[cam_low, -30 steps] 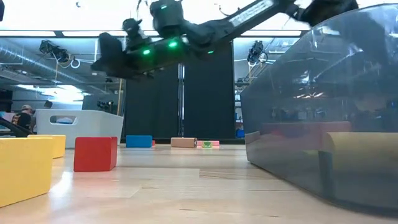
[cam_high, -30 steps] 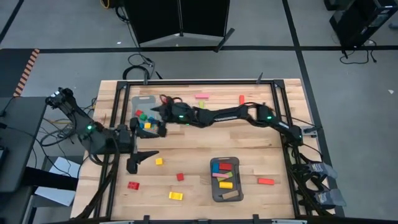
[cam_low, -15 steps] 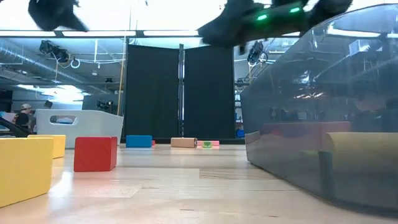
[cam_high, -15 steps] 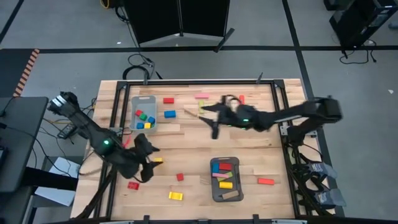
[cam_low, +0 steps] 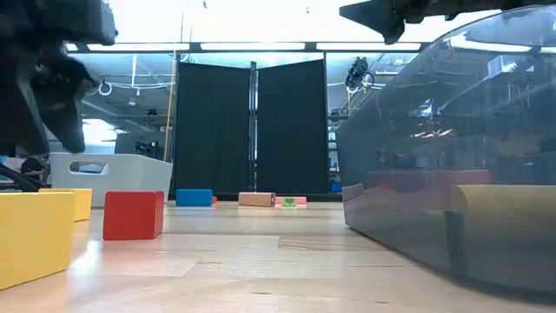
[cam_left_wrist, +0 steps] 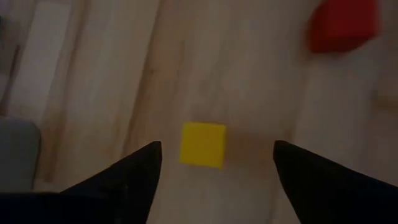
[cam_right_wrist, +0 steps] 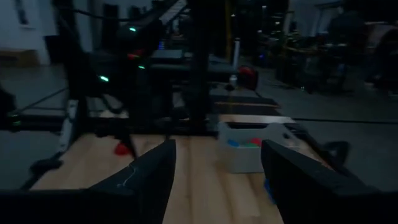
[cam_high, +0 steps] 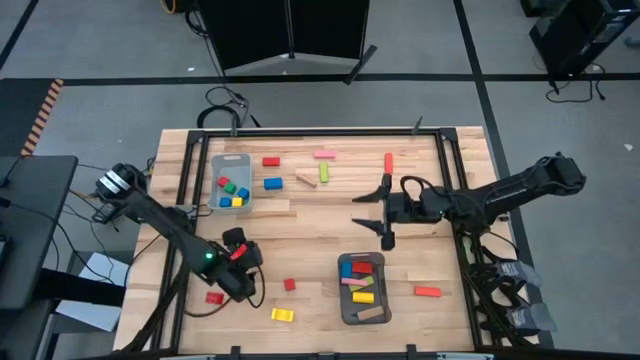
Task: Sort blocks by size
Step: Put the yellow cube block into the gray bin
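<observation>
My left gripper (cam_high: 248, 262) hangs open over the near left of the table. In the left wrist view its two fingers (cam_left_wrist: 214, 171) stand on either side of a small yellow cube (cam_left_wrist: 203, 144) that lies on the wood, without touching it. A red block (cam_left_wrist: 345, 28) lies beyond it. In the high view the gripper hides the cube. My right gripper (cam_high: 380, 212) is open and empty above the table's middle right, pointing level toward the left edge (cam_right_wrist: 217, 180). Loose blocks lie about: red (cam_high: 289, 285), red (cam_high: 215, 297), yellow (cam_high: 283, 314).
A small grey tray (cam_high: 231, 160) at the far left holds several tiny cubes. A larger grey tray (cam_high: 343, 290) at the near middle holds several bars. Red (cam_high: 271, 161), blue (cam_high: 273, 183), wood (cam_high: 305, 178), green (cam_high: 324, 173) and pink (cam_high: 325, 154) pieces lie along the far side, and a red bar (cam_high: 428, 292) at the near right.
My left gripper has gone from beside the small tray toward the table's near edge and down over the yellow cube. My right gripper has drawn back from the small tray toward the table's right edge, to the middle right. The blocks have kept still.
</observation>
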Tool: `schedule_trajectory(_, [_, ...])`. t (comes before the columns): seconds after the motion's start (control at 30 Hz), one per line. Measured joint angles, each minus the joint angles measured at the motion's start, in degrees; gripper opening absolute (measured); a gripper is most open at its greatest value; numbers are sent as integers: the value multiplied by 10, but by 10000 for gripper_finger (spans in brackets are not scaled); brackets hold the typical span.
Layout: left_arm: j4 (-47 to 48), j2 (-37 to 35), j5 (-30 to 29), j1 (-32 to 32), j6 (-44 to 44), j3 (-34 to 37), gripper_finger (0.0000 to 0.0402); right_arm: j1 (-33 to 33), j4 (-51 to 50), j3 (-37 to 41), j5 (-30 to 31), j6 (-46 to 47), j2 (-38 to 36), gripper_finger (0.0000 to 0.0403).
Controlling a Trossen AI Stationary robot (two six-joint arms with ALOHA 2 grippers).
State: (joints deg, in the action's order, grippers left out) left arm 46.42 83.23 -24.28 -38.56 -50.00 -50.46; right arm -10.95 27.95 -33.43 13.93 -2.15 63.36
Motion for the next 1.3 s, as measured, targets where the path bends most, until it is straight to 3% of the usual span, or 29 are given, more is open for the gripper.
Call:
schedule_trajectory(0.2, [4,48,15,29,17,0,348,-40,3,0,32,0,2,240])
schedule_trajectory(0.4, [-13,99,57,61,50,1,330,-56,2,0,59,-5,2,238])
schedule_trajectory(0.57, [-38,119,77,77,78,-1,271,-56,4,0,60,-6,2,240])
schedule_trajectory(0.77, [-33,116,103,96,81,-2,136,-56,6,0,61,-6,2,232])
schedule_trajectory(1.0, [10,64,50,151,82,-8,140,-56,-21,-14,62,-6,2,227])
schedule_trajectory(1.2, [28,-47,-67,220,84,-26,140,-63,-217,-63,143,55,13,231])
schedule_trajectory(1.3, [91,-105,-125,277,49,-26,140,-66,-297,-83,174,105,16,234])
